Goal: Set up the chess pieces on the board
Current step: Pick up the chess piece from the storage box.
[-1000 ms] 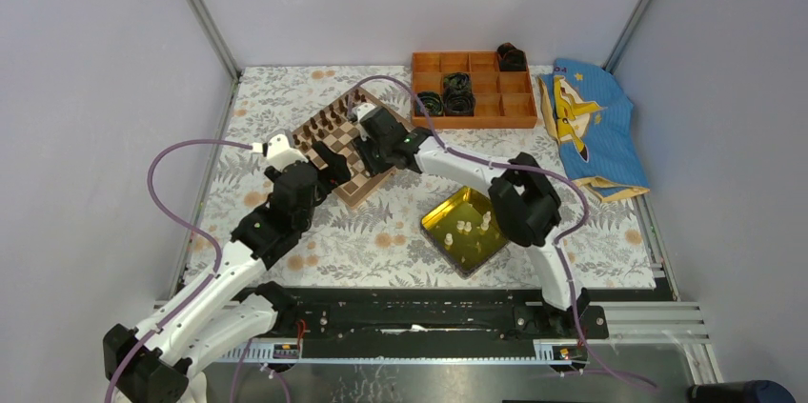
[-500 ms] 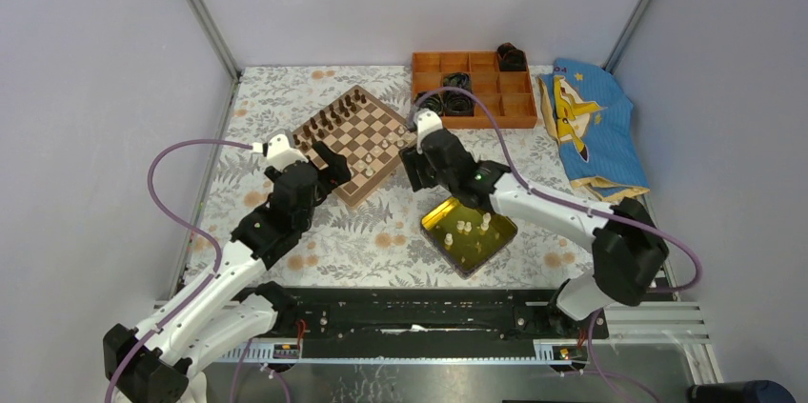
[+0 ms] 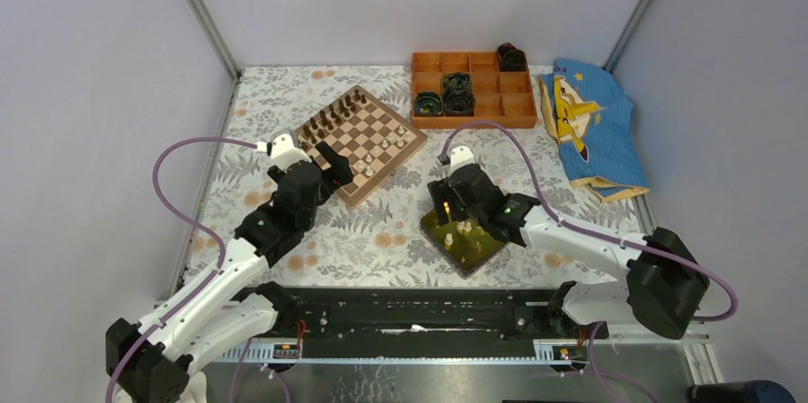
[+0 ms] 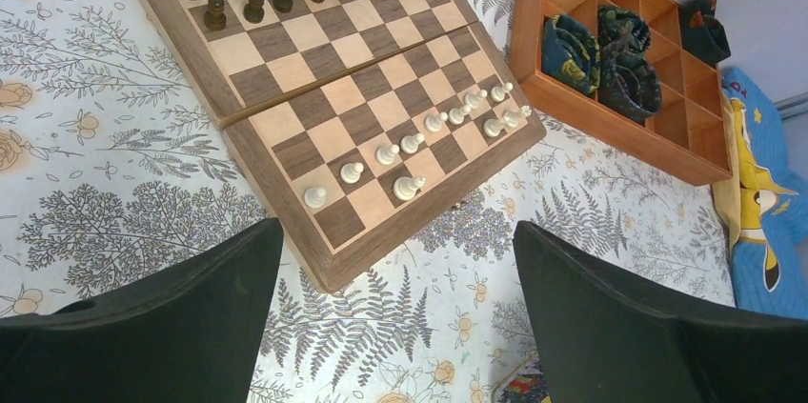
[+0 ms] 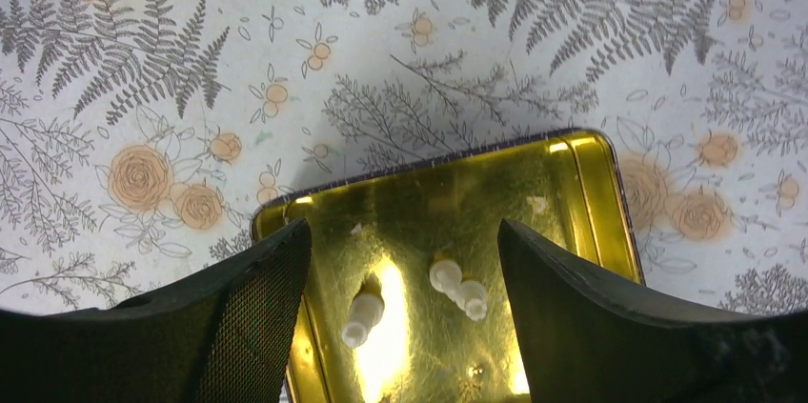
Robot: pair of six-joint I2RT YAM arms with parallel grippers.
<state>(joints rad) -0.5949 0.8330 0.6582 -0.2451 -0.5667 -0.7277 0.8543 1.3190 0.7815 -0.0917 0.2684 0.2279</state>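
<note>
The board [image 3: 362, 141] lies at the back left. Dark figures fill its far side, and several cream chess pieces [image 4: 410, 143] stand in two rows along its near right side. My left gripper [image 3: 329, 170] hovers open beside the board's near corner [image 4: 324, 270] with nothing between its fingers. My right gripper [image 3: 455, 208] is open low over the yellow tray [image 3: 491, 252]. Three cream pieces [image 5: 364, 317] [image 5: 459, 289] lie on the tray floor under the gap between its fingers [image 5: 248, 317], not touched.
An orange compartment box [image 3: 474, 89] holding dark rolled items stands behind the board's right side. A blue printed cloth [image 3: 591, 127] lies at the back right. A floral cloth covers the table, and grey walls close it in.
My right arm swung from over the board back to the yellow tray, and its jaws widened. The left arm has stayed put.
</note>
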